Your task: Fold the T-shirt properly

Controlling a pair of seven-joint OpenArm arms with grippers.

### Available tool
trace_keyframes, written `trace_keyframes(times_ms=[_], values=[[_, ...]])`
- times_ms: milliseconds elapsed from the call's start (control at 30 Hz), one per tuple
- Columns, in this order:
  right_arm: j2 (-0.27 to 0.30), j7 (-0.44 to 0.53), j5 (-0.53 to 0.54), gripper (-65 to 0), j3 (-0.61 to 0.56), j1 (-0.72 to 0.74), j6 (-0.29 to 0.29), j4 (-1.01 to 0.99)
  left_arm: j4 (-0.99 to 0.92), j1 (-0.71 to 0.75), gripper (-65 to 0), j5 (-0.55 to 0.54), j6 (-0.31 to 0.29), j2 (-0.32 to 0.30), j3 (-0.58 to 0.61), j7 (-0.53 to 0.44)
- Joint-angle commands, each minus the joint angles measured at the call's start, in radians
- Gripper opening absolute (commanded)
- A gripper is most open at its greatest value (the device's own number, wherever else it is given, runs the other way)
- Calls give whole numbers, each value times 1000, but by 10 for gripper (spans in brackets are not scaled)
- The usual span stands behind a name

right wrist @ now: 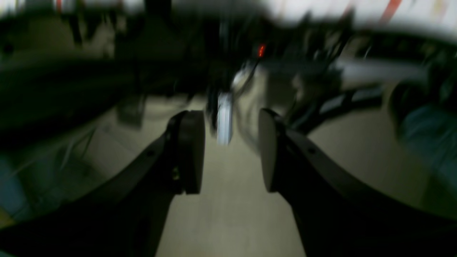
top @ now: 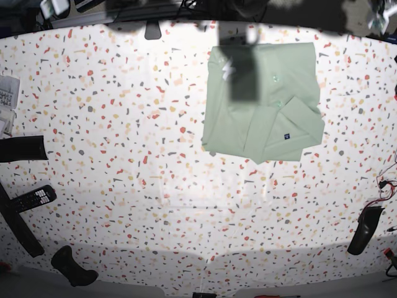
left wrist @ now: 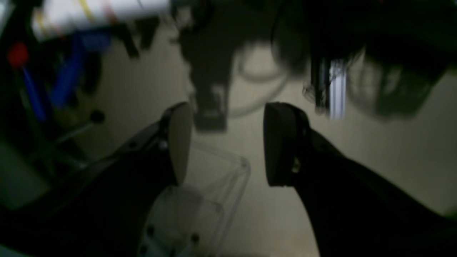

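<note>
The pale mint-green T-shirt (top: 273, 118) lies folded into a rough rectangle at the far right-centre of the speckled table (top: 124, 124). Its collar, its buttons and the small dark blue logo (top: 286, 135) face up. My left gripper (left wrist: 226, 142) is open and empty, and its view shows only blurred floor and room clutter. My right gripper (right wrist: 231, 150) is open and empty too, over blurred floor. Neither wrist view shows the shirt. Both arms are away from it, and only dark parts show at the table's sides in the base view.
A dark arm part (top: 365, 230) sits at the right front edge. Black arm parts (top: 22, 149) and a remote-like device (top: 34, 198) lie along the left edge, with papers (top: 6, 96) above them. A blurred dark shape (top: 245, 74) overlaps the shirt's top. A clear plastic box (left wrist: 214, 185) shows under the left gripper.
</note>
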Motion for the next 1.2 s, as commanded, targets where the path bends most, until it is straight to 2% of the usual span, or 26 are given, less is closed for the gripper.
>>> trace_keyframes(times_ms=[0,67,133,200,267,367,500,633,833,933,1067,1100,1167], values=[[10,8,1,-408,-9,-55,6,8,11,56,-358,1,-6,-5,-6,-34],[34,21,-22,-408,-55,-107,6,-28,-22,119,-358,1,-47,-5,-6,-101],[70,80,-105,-408,-119,-107,6,-107,-97,119,-358,-1,-111,-5,6,-153],[119,203,-208,-408,-193,-104,6,-233,-211,111,-358,5,-183,-5,37,-218],[172,344,-299,-408,-269,-46,6,-392,-351,43,-358,40,-220,-5,87,-257],[245,472,-412,-408,-383,107,6,-656,-598,-101,-358,121,-225,-5,177,-296],[300,527,-494,-408,-538,332,6,-985,-947,-303,-358,127,-225,-5,306,-336],[303,615,-585,-408,-669,503,6,-1246,-1240,-479,-358,179,-225,11,425,-389],[288,768,-626,-409,-832,699,-2,-1554,-1482,-670,-358,247,-225,116,474,-495],[274,801,-626,-409,-873,782,-81,-1660,-1546,-743,-358,250,-197,173,475,-528],[253,803,-621,-408,-879,867,-126,-1732,-1611,-822,-358,332,-31,230,474,-539],[248,808,-621,-409,-879,884,-132,-1740,-1624,-837,-358,352,-5,236,474,-541],[238,826,-621,-409,-879,910,-148,-1749,-1644,-862,-358,354,7,238,474,-541]])
